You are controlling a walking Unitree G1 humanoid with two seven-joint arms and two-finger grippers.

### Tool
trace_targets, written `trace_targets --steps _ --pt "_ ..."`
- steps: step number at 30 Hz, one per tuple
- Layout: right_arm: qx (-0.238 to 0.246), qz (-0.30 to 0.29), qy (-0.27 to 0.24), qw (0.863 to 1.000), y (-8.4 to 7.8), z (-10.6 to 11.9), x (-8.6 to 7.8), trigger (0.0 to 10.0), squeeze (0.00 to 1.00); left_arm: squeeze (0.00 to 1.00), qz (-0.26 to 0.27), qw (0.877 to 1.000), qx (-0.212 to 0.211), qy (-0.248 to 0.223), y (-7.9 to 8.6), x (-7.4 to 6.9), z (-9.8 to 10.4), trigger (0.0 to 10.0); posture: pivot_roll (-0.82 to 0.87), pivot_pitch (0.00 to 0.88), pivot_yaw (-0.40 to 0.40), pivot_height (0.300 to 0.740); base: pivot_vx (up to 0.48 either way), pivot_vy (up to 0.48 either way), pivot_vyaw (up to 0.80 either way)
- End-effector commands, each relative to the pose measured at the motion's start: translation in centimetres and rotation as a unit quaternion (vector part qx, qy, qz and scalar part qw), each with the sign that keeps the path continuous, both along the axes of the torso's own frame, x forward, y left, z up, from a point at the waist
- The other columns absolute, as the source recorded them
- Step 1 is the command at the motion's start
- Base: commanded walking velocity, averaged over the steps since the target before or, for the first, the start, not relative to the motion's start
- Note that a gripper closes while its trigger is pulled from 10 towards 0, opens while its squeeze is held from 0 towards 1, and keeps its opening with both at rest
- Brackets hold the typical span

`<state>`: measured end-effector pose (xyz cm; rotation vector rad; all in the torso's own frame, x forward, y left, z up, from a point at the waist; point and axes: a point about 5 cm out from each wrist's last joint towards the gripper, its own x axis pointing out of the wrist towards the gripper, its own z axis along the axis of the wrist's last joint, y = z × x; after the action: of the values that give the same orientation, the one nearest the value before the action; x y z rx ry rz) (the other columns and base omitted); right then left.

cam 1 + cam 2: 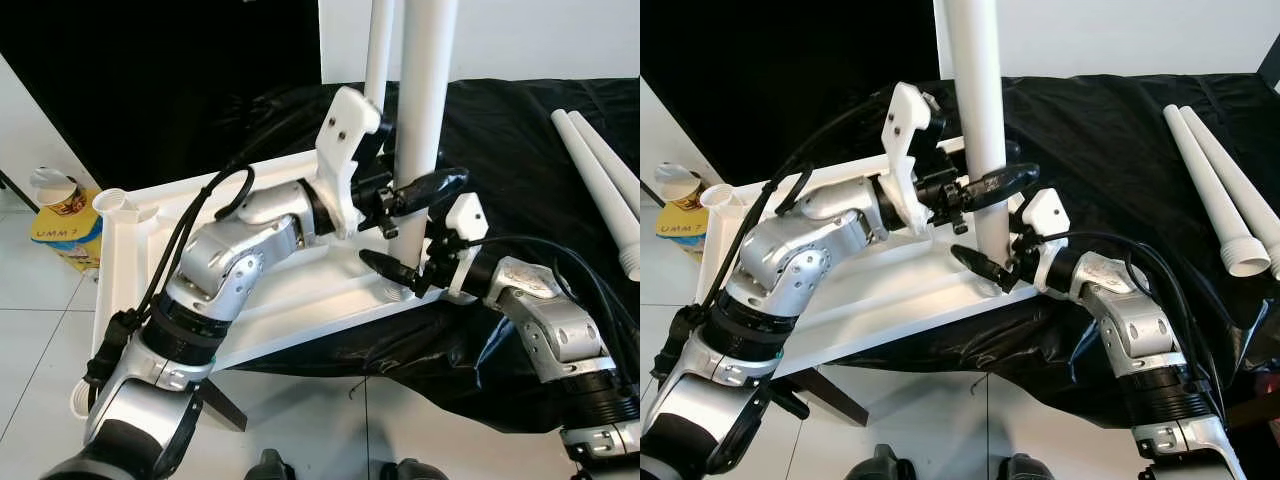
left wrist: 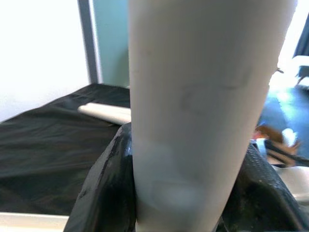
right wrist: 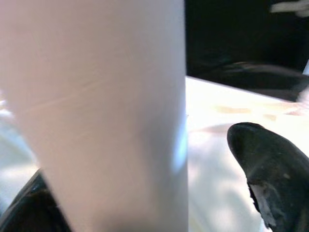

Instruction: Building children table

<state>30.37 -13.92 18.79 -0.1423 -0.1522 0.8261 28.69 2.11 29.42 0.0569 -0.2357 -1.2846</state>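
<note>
The left hand [image 1: 420, 190] is clamped on the upright white leg [image 1: 425, 110], one black finger [image 1: 435, 183] lying across its front at mid height while the other is hidden behind; in the left wrist view the leg [image 2: 203, 111] stands between two dark pads pressed to either side of it; the right hand [image 1: 400, 275] sits lower on the same leg, just above its foot, with one finger [image 1: 385, 266] reaching past the near side; in the right wrist view the leg [image 3: 101, 111] lies against one dark finger at the frame's lower corner while the other fingertip [image 3: 270, 169] stands a little apart from it, so the hand brackets the leg loosely and I cannot tell whether it truly grips; the leg stands vertical with its foot at the near right corner of the upturned white tabletop [image 1: 290, 300], which lies tilted, partly on the black cloth [image 1: 520, 140] and partly out over the pale tiled floor [image 1: 40, 350]; a second white leg [image 1: 378, 50] rises upright behind the first, at the tabletop's far corner; at the tabletop's left corner a round socket [image 1: 110, 203] stands open; two loose legs [image 1: 1220, 190] lie side by side on the cloth, well apart to the right; a paper cup [image 1: 55, 188] rests on a yellow box [image 1: 65, 235] on the floor by the left edge.
</note>
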Motion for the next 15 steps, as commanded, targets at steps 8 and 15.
trace_targets --steps 8,15 --pt "0.043 -0.138 -0.02 0.989 1.3 0.4 1.5 10.0 0.0 0.0 0.17 0.985 -0.009 0.004 0.6 2.8 1.6 10.0 0.01 0.045 0.045 0.74 0.0 0.0 0.0" --pt "0.106 -0.216 -0.022 0.97 3.2 0.6 2.0 10.0 0.0 0.0 0.225 0.973 -0.043 0.032 0.0 3.7 2.5 10.0 0.02 0.046 0.031 0.74 0.0 0.0 0.0"
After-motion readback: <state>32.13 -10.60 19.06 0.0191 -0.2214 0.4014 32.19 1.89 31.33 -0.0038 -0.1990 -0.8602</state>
